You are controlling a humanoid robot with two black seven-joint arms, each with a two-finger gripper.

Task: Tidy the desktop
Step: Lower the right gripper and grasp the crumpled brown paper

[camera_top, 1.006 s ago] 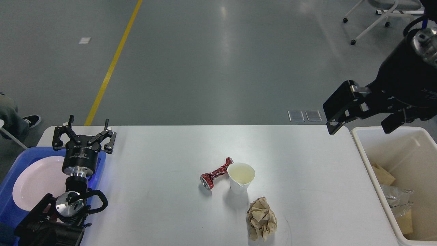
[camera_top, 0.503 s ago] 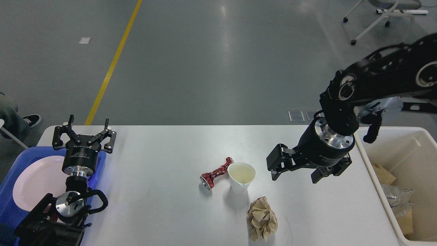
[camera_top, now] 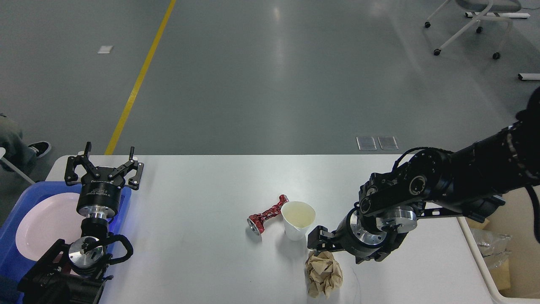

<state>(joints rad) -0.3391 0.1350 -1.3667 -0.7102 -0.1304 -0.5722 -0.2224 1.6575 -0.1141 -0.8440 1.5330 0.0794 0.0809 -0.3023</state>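
Right gripper [camera_top: 322, 247] low over desktop [camera_top: 202, 190], at crumpled brown paper [camera_top: 323, 272], finger spread unclear. Left gripper [camera_top: 103, 162] splayed apart, empty, above blue tray [camera_top: 10, 219].

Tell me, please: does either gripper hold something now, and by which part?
Nothing is held. The left gripper stands open and empty above the blue tray. The right gripper is at the top of the crumpled brown paper; a grip cannot be told.

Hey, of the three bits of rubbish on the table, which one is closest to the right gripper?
The crumpled brown paper ball. The right gripper hangs just above its top edge, while the white paper cup and crushed red can sit further left.
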